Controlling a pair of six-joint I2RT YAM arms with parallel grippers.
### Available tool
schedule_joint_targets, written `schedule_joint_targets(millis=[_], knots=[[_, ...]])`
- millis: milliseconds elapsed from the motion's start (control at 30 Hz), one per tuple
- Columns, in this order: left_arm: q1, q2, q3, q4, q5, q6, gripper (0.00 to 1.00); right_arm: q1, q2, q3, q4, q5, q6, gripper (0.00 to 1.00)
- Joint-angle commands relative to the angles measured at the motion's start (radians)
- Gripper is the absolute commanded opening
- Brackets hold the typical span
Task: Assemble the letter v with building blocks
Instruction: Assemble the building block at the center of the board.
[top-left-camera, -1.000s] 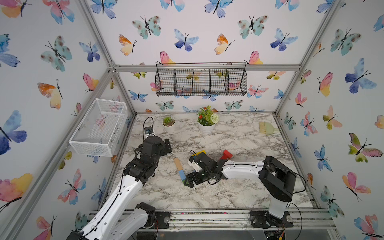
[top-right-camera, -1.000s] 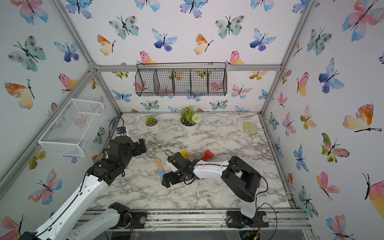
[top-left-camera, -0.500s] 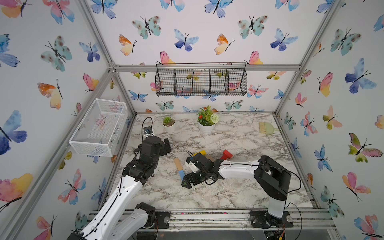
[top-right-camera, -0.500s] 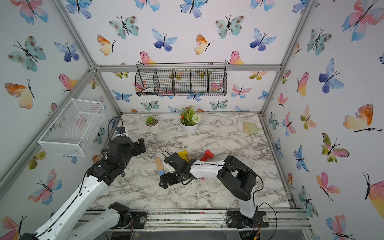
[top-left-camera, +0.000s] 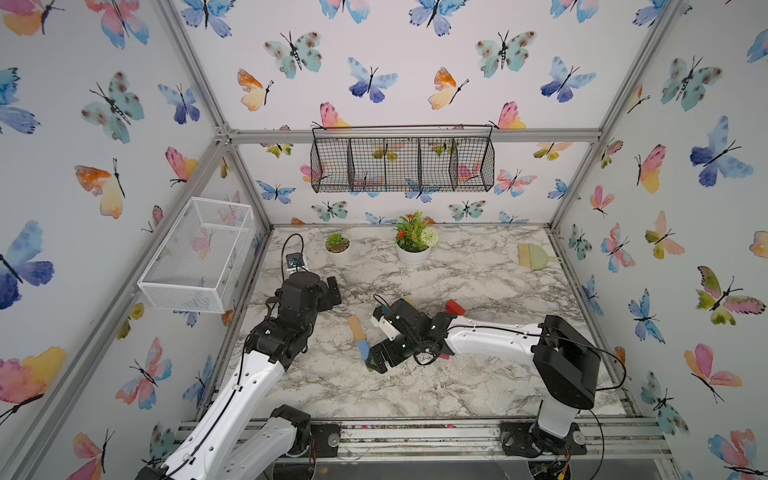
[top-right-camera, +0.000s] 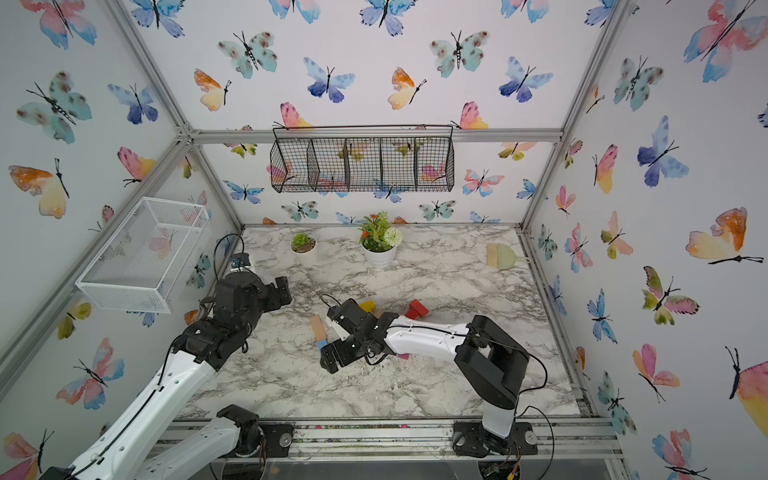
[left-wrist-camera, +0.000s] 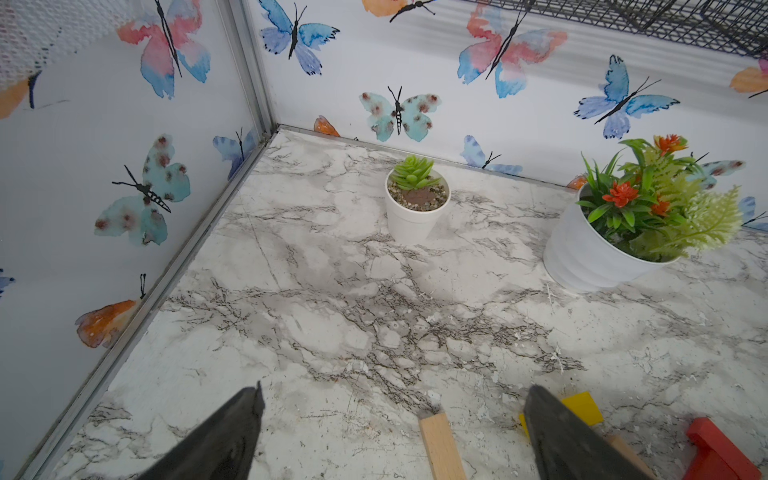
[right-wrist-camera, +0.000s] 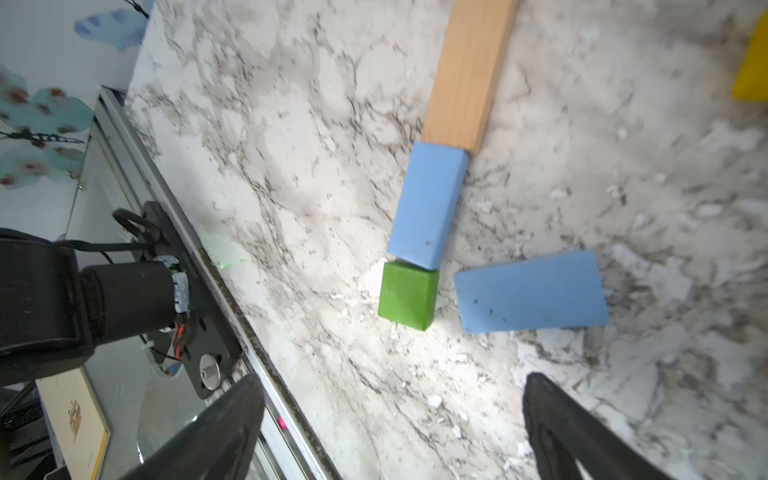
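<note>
Step in hand: judged to be the second arm of the letter v (right-wrist-camera: 419, 266); one arm is laid, the other is not yet joined.
Laid arm: green cube (right-wrist-camera: 407, 301), first light blue bar (right-wrist-camera: 428, 205) and tan bar (right-wrist-camera: 467, 75) touch end to end in one slanted line; in a top view the line lies just below centre of the frame, on the table (top-left-camera: 478, 386).
Loose piece: second light blue bar (right-wrist-camera: 532, 291) lies flat just beside the green cube, a narrow gap between them; its angle to the laid arm looks wide for a V.
Technique: grip the second bar across its short width, near the middle; turn it to mirror the laid arm; slide its end against the cube; release before lifting. Keep clear of the cube so the laid arm is not pushed.
Right arm pose: reaches from the lower right of the frame, low over the table, wrist turned down above the cube.
Right pincer (right-wrist-camera: 395, 378): spread wide, empty, touching no block.
Left arm pose: rises from the lower left of the frame, elbow folded, wrist raised at centre left.
Left pincer (left-wrist-camera: 397, 390): spread, empty, above the table.
Spare blocks: yellow block (top-right-camera: 367, 306) and red block (top-right-camera: 417, 309) lie near centre of the frame, beyond the right arm.
</note>
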Motion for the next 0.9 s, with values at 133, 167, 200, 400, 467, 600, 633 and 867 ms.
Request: schedule_joint_targets(millis=[133, 167, 200, 400, 467, 600, 633, 867], knots=[[0.008, -0.01, -0.015, 0.018, 0.019, 0.007, 0.98, -0.058, 0.061, 0.083, -0.052, 0.019, -0.09, 0.99], [0.008, -0.009, -0.015, 0.018, 0.021, 0.007, 0.98, -0.065, 0.072, 0.091, -0.052, 0.024, -0.094, 0.99], [0.009, -0.009, -0.015, 0.018, 0.02, 0.007, 0.98, -0.073, 0.081, 0.099, -0.055, 0.031, -0.103, 0.99], [0.008, -0.008, -0.017, 0.021, 0.025, 0.006, 0.98, -0.113, 0.121, 0.112, -0.054, 0.009, -0.132, 0.99], [0.008, -0.008, -0.017, 0.022, 0.026, 0.008, 0.98, -0.12, 0.131, 0.108, -0.052, 0.0, -0.135, 0.99], [0.008, -0.007, -0.018, 0.023, 0.028, 0.008, 0.98, -0.121, 0.148, 0.096, -0.034, -0.027, -0.129, 0.99], [0.008, -0.005, -0.019, 0.024, 0.03, 0.007, 0.98, -0.121, 0.152, 0.091, -0.028, -0.031, -0.126, 0.99], [0.01, 0.0, -0.019, 0.023, 0.033, 0.007, 0.98, -0.121, 0.177, 0.088, -0.004, -0.059, -0.116, 0.99]])
